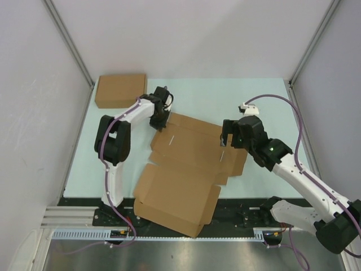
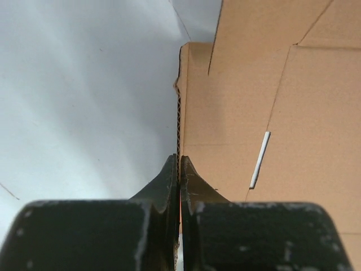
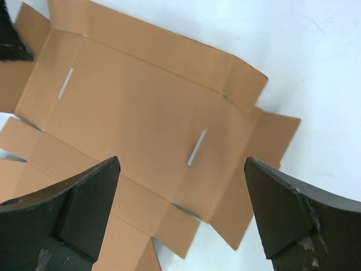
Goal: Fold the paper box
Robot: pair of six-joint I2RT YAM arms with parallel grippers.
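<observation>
Brown flat box [image 1: 120, 90]: only my top camera caught it, in the far left corner of the table [image 1: 271, 96], apart from the paper box [image 1: 186, 169].
Left arm: elbow was raised, forearm reaching away from me.
Left gripper [image 1: 161, 117]: my wrist view alone showed its fingers [image 2: 194, 186] clamped on a flap's corrugated edge.
Sheet position: the paper box lay spread open mid-table, between both arms.
Right gripper [image 1: 224, 139]: it hung over the sheet's right side, fingers [image 3: 79, 209] spread wide, gripping nothing.

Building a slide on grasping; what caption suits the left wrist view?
Left gripper pinches the corrugated edge of the paper box above the pale table.
</observation>
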